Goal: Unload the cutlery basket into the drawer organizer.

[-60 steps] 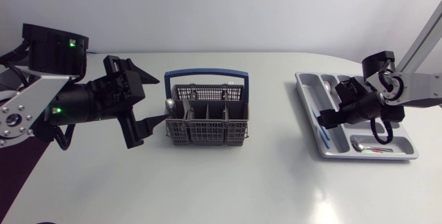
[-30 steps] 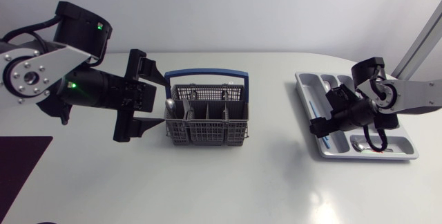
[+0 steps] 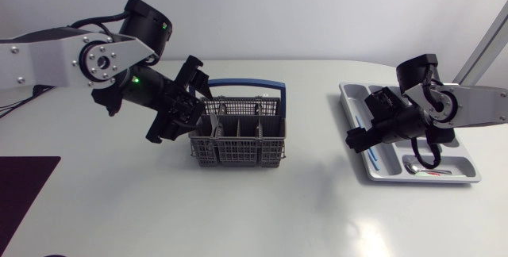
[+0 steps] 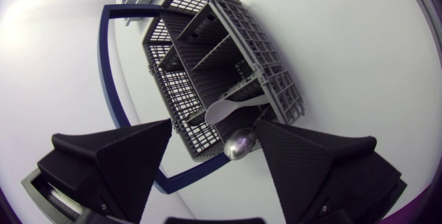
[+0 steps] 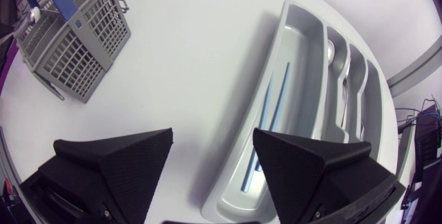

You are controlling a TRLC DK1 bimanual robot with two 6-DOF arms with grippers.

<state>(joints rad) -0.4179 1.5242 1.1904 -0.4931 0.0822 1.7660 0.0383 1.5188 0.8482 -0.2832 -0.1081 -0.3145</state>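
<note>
We find the widest free lane on the bare table [image 3: 309, 146] in front of the basket [image 3: 236, 142] and the tray [image 3: 425, 180], open to either arm. Over the basket, the blue handle [image 3: 238, 85] runs along the far side, and the dividers [image 4: 214, 44] leave only narrow slots. Two spoons [image 4: 222, 110] rise at its left end, between the spread fingers of our left gripper [image 4: 214, 124]. Our right gripper [image 3: 363, 122], fingers apart, hangs over the tray's left edge.
</note>
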